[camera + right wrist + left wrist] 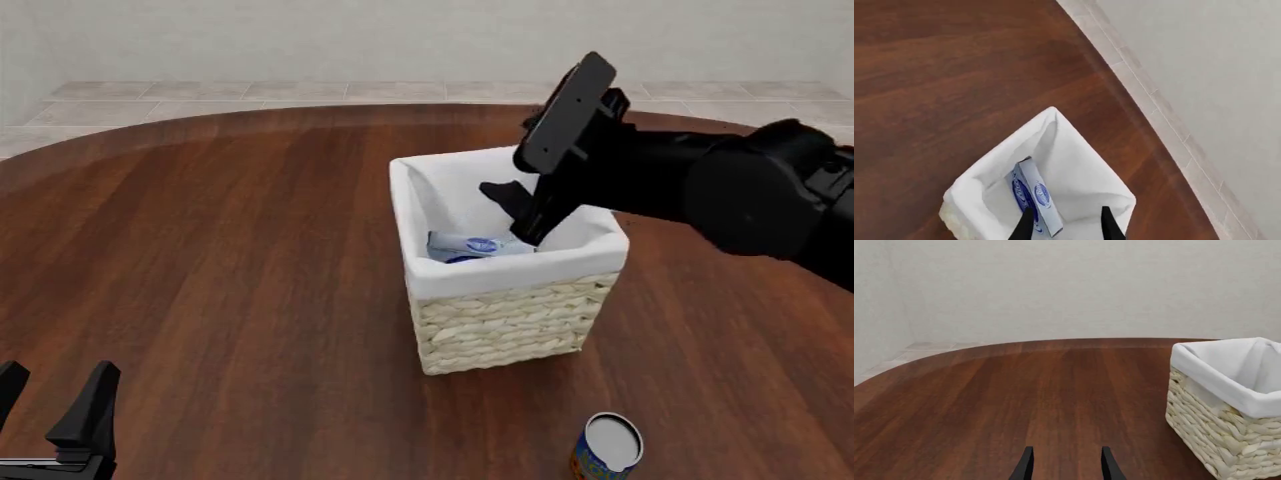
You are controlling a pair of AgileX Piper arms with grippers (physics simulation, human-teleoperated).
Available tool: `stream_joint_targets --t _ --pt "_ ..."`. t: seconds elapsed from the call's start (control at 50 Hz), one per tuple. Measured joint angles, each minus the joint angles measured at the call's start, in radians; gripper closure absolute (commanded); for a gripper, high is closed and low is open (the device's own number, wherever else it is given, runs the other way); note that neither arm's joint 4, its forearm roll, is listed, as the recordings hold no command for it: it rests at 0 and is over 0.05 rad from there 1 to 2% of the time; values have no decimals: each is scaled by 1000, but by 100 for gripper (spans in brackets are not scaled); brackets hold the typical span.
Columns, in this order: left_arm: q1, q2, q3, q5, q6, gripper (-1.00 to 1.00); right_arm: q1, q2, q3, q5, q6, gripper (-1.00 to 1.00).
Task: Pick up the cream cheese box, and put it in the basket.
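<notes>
The cream cheese box (470, 246), white with blue round logos, lies inside the basket (507, 325), leaning against the lining. The basket is woven straw with a white cloth lining and stands mid-table. My right gripper (518, 215) hangs just over the basket's opening, open and empty, apart from the box. In the right wrist view the box (1035, 200) shows on edge inside the white lining (1074, 145), below my right gripper (1066, 225). My left gripper (51, 395) is open and empty at the near left, far from the basket. The left wrist view shows my left gripper (1066, 465) and the basket (1227, 430).
A round orange-and-blue can with a white top (607, 447) stands on the table near the front edge, in front of the basket. The dark wooden table (227, 250) has a curved far edge, with tiled floor beyond it.
</notes>
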Motion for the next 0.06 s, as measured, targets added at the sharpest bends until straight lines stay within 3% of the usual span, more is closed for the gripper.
stream_joint_targets --t 0.06 --pt "0 0 0 0 0 -100 4 -31 16 -5 18 -100"
